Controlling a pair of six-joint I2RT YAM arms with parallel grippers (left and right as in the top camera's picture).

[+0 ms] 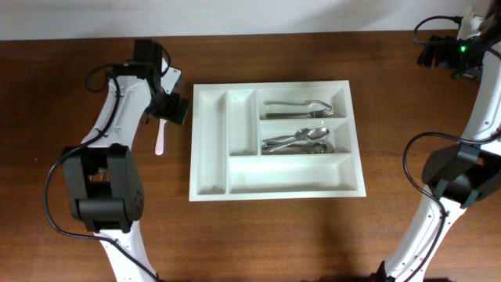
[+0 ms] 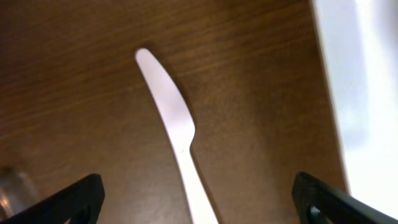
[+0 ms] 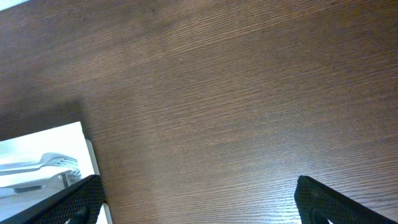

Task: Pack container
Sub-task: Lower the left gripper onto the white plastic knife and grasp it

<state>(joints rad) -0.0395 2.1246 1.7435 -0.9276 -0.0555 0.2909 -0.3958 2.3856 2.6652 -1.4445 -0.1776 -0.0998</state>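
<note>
The white five-compartment container [image 1: 211, 188] lies mid-table; metal forks [image 1: 301, 107] fill one right compartment and metal spoons [image 1: 297, 143] the one below. A white plastic knife [image 1: 160, 138] lies on the table left of the container. My left gripper [image 1: 166, 106] hovers over its middle, open, with the knife [image 2: 174, 130] between the spread fingers and untouched. My right gripper [image 1: 446, 53] is at the far right back corner, open and empty over bare wood [image 3: 199, 205]. The container's corner [image 3: 43, 140] with the forks shows in the right wrist view.
The container's white edge [image 2: 367, 93] is at the right of the left wrist view. Both arm bases [image 1: 102, 188] stand at the table's front corners.
</note>
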